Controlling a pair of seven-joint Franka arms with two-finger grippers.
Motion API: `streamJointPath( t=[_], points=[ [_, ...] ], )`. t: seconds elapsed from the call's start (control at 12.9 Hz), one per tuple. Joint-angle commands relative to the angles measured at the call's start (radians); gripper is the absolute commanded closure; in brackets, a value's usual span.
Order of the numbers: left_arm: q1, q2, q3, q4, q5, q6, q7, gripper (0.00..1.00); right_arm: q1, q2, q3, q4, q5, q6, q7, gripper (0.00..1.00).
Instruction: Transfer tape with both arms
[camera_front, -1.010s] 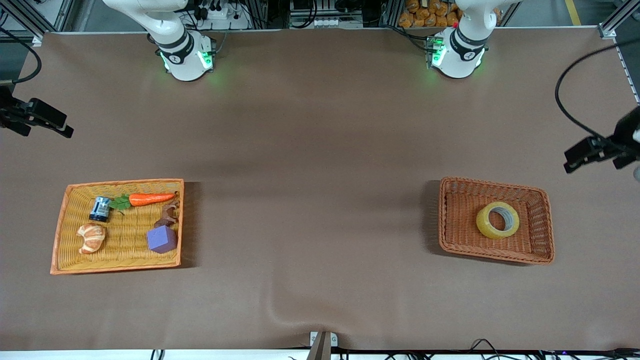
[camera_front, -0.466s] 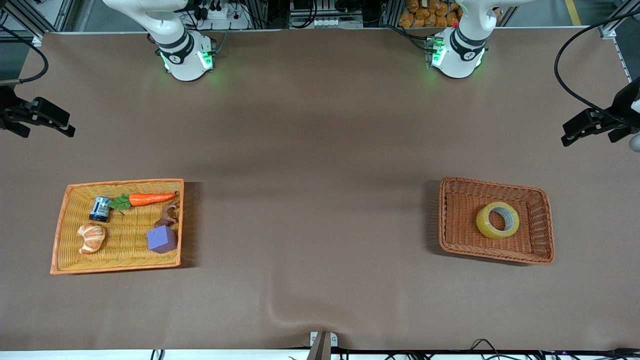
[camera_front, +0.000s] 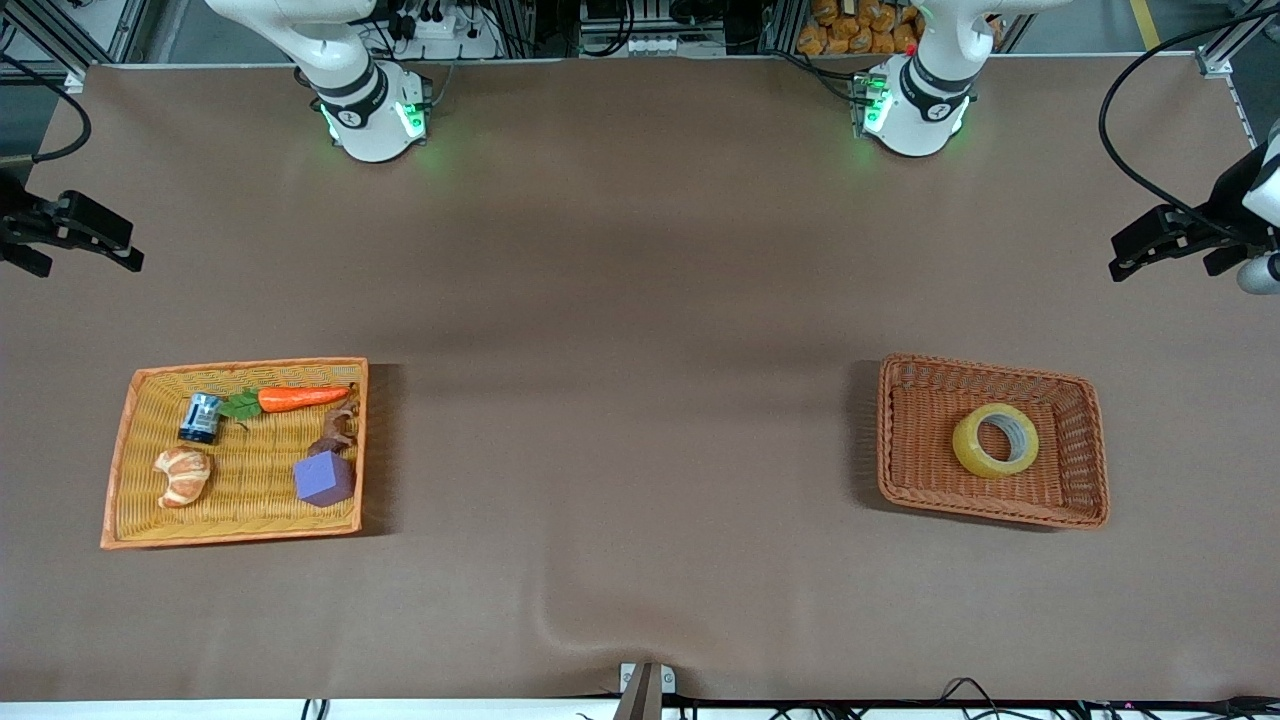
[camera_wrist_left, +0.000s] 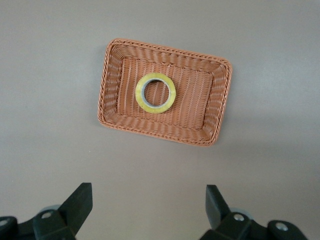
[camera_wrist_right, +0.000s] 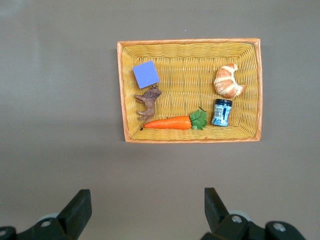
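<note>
The tape (camera_front: 995, 440) lies in a brown wicker basket (camera_front: 1090, 445) while the left gripper (camera_wrist_left: 147, 212) and right gripper (camera_wrist_right: 147, 212) hang high above the table (camera_front: 640, 300), fingers apart.

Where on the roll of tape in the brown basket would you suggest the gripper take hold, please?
Probably on the ring wall of the tape, from above: one finger into the open core, one outside. It lies nearly flat in the brown basket with its hole facing up, apart from the walls. The open left gripper is closest.
</note>
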Motion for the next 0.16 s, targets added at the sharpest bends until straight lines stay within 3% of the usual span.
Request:
streamJointPath(
  t=[0.0, 0.08],
  points=[
    [-0.021, -0.013, 0.014, 0.013, -0.017, -0.040, 0.011, 0.00, -0.009, 0.005, 0.006, 0.016, -0.009, -0.014, -0.014, 0.00],
    [-0.030, -0.013, 0.015, 0.015, -0.009, -0.049, 0.008, 0.00, -0.009, 0.005, 0.006, 0.016, -0.009, -0.014, -0.014, 0.00]
  ],
)
